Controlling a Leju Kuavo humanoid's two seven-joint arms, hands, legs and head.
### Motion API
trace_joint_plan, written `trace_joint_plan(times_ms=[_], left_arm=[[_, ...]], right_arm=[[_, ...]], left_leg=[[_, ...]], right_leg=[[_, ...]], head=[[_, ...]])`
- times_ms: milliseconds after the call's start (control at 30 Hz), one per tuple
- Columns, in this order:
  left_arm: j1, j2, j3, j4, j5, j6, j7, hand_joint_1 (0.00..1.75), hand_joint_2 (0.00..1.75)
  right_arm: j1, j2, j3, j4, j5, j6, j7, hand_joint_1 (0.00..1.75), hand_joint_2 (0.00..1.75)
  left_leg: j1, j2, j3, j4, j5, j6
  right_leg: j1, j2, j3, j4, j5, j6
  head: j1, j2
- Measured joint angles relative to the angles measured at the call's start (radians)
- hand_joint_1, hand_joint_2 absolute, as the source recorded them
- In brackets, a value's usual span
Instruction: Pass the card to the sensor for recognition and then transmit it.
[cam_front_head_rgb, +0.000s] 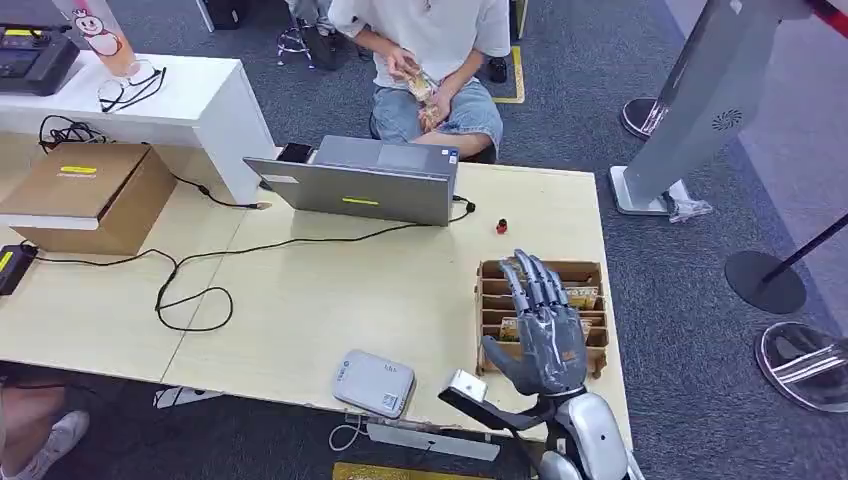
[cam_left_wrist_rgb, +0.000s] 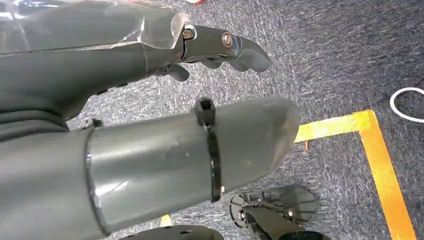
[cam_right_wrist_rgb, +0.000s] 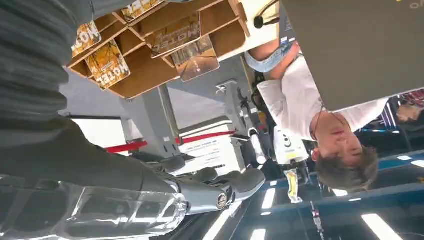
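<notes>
Open grey laptop (cam_front_head_rgb: 360, 180) at the far edge of the light wood table (cam_front_head_rgb: 330, 300), lid back facing the camera, yellow strip on it. Person in white shirt and denim shorts (cam_front_head_rgb: 430, 60) seated behind it, hands holding something small, unclear what. Black cable (cam_front_head_rgb: 190, 290) loops across the tabletop left of centre. Cardboard box (cam_front_head_rgb: 90, 195) at left with a yellow label on top. White counter (cam_front_head_rgb: 190, 95) behind the box, eyeglasses (cam_front_head_rgb: 130, 88) on it. Small red object (cam_front_head_rgb: 501, 226) on the table right of the laptop. Grey carpet (cam_front_head_rgb: 690, 300) with yellow floor tape (cam_left_wrist_rgb: 370, 150). Stanchion bases (cam_front_head_rgb: 765, 282) at right.
</notes>
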Motion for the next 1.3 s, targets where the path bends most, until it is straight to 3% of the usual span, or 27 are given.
trace_joint_plan(times_ms=[633, 1300], left_arm=[[-0.003, 0.000, 0.000, 0.000, -0.015, -0.008, 0.013, 0.00, 0.00], [-0.009, -0.002, 0.000, 0.000, -0.031, -0.011, 0.032, 0.00, 0.00]], right_arm=[[-0.018, 0.000, 0.002, -0.002, 0.024, 0.116, 0.055, 0.00, 1.75], [-0.092, 0.007, 0.006, 0.032, 0.038, 0.157, 0.092, 0.00, 1.75]], left_leg=[[0.000, 0.000, 0.000, 0.000, 0.000, 0.000], [0.000, 0.000, 0.000, 0.000, 0.000, 0.000]], right_leg=[[0.000, 0.000, 0.000, 0.000, 0.000, 0.000], [0.000, 0.000, 0.000, 0.000, 0.000, 0.000]], head=[[0.000, 0.000], [0.000, 0.000]])
